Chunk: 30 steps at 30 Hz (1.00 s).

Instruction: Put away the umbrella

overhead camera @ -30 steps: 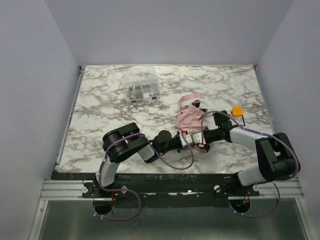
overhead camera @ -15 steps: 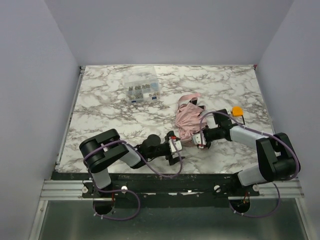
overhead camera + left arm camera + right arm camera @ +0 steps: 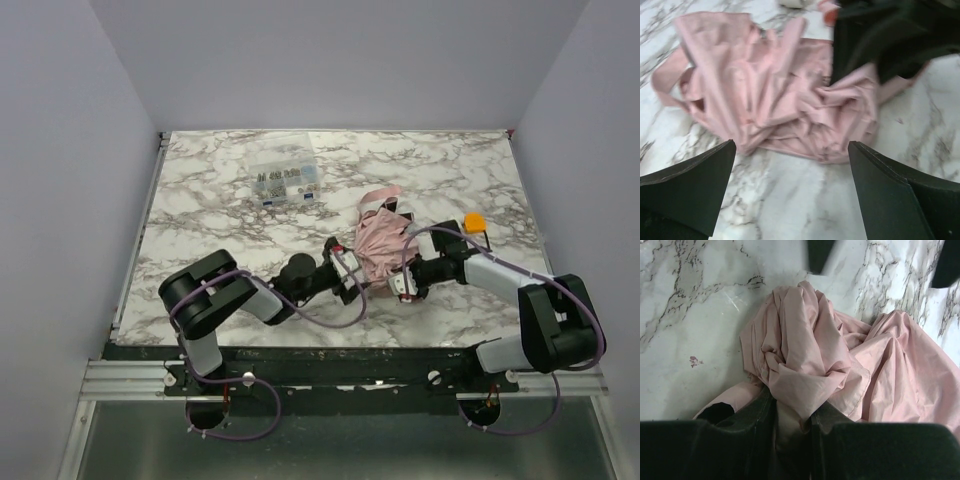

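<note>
One fold of the crumpled pale pink fabric umbrella [image 3: 805, 350] sits pinched in the right gripper [image 3: 792, 410]; the left gripper [image 3: 791, 145] gapes empty just before it. Gathering, seemingly; next, left grasps loose cloth.

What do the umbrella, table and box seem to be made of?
The umbrella looks like thin matte pink fabric: it creases softly. The table has a marble-look top, white with grey veins; stone or laminate, I cannot tell. The box is probably clear plastic: its contents show through.
</note>
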Available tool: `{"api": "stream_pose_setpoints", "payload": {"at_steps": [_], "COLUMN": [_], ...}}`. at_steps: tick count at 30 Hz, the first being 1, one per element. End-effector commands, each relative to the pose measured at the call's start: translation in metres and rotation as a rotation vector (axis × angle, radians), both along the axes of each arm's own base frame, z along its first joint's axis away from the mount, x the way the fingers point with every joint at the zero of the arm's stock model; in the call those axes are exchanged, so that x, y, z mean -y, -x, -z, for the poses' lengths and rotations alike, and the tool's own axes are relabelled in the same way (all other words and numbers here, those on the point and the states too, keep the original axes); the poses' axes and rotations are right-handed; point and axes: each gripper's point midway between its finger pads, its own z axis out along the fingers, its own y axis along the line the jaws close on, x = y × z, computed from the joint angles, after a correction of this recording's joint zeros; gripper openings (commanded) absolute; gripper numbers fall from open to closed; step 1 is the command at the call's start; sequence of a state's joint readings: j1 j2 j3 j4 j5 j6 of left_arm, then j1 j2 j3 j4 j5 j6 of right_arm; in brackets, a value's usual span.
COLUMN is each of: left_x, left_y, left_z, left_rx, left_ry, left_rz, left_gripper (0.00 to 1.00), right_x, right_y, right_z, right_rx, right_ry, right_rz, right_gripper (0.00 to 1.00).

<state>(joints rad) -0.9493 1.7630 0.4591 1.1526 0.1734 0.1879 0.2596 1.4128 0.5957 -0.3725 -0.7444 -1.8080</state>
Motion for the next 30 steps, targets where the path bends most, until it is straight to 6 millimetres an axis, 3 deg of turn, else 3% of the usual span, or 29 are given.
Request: {"api": "stream_pose_setpoints", "payload": {"at_steps": [1,5,11,15,20,24,26,30], "left_x": [-0.002,0.003,0.015,0.012,0.006,0.010,0.017,0.033], "left_y": [-0.017,-0.027,-0.049,-0.066,-0.081,-0.075,-0.062,-0.015], "left_z": [-0.025,-0.030,0.017,0.049,0.062,0.076,0.082,0.090], "left_rx": [-0.320,-0.572,-0.929,-1.020,-0.994,-1.017,-1.041,-1.106], "left_ry": [0.179,0.215,0.144,0.088,0.045,-0.055,-0.106,-0.213], "left_rz": [0.013,0.004,-0.184,-0.334,-0.425,-0.376,-0.292,-0.078], "left_gripper": [0.98,0.95,0.76,0.59,0.51,0.38,0.31,0.25], "right_x": [0.040,0.039,0.038,0.038,0.039,0.037,0.036,0.036], "right_y": [0.057,0.059,0.057,0.059,0.061,0.061,0.059,0.053], "right_z": [0.044,0.045,0.043,0.042,0.043,0.042,0.041,0.042], "right_rx": [-0.223,-0.224,-0.219,-0.221,-0.222,-0.226,-0.229,-0.223], "right_ry": [0.197,0.188,0.182,0.179,0.182,0.174,0.168,0.164], "right_rz": [0.038,0.034,0.036,0.036,0.038,0.043,0.052,0.080], "right_gripper": [0.12,0.12,0.12,0.12,0.12,0.12,0.12,0.12]}}
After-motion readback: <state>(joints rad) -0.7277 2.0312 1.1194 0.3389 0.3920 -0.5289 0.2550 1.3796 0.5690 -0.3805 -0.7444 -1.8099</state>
